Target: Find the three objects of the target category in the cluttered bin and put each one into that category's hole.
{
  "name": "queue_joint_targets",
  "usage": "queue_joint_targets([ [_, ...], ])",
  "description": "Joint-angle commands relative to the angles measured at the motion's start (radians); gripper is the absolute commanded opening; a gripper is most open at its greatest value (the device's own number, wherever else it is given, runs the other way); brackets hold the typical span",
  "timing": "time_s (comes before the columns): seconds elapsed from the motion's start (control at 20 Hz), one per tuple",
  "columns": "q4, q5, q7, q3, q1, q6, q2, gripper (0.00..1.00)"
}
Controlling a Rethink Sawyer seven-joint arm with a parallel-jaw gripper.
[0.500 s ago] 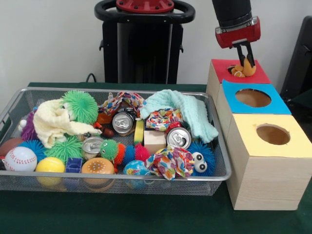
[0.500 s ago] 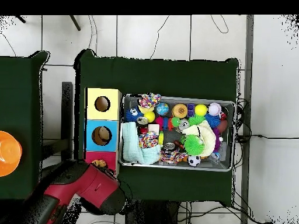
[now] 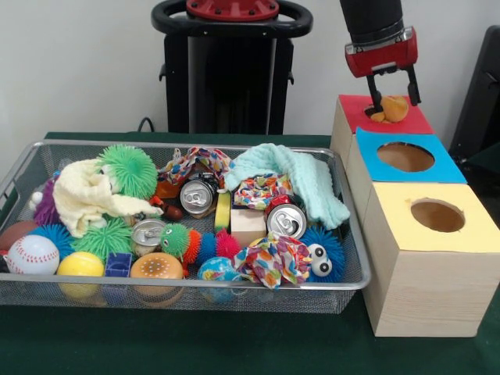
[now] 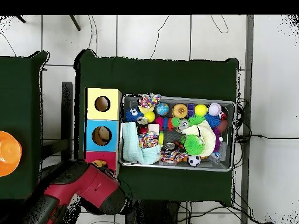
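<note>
The gripper [image 3: 393, 95] is hanging directly above the red-topped box [image 3: 412, 122], its two dark fingers spread wide apart and gripping nothing. An orange toy [image 3: 392, 108] is sitting at the hole [image 3: 378, 116] in that red top, just below and between the fingers. The bin [image 3: 350, 275] is lying beside the red-topped box on the green table [image 3: 234, 344], crowded with balls, cans and cloths.

We log: blue-topped box [image 3: 405, 158] and yellow-topped box [image 3: 437, 216] side by side on green counter [image 3: 234, 344]; orange disc [image 4: 8, 153] on separate counter at overhead view's edge.
</note>
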Motion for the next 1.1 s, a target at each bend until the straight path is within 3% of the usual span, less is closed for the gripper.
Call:
queue_joint_targets([
  [0.05,-0.012,-0.022,0.019,0.152,-0.028,0.052,0.044,1.0],
  [0.35,-0.015,-0.051,0.073,0.115,-0.011,0.068,0.06,1.0],
  [0.7,-0.001,-0.201,0.141,-0.002,0.008,-0.017,0.069,1.0],
  [1.1,0.018,-0.263,0.158,-0.061,0.022,-0.039,0.066,1.0],
])
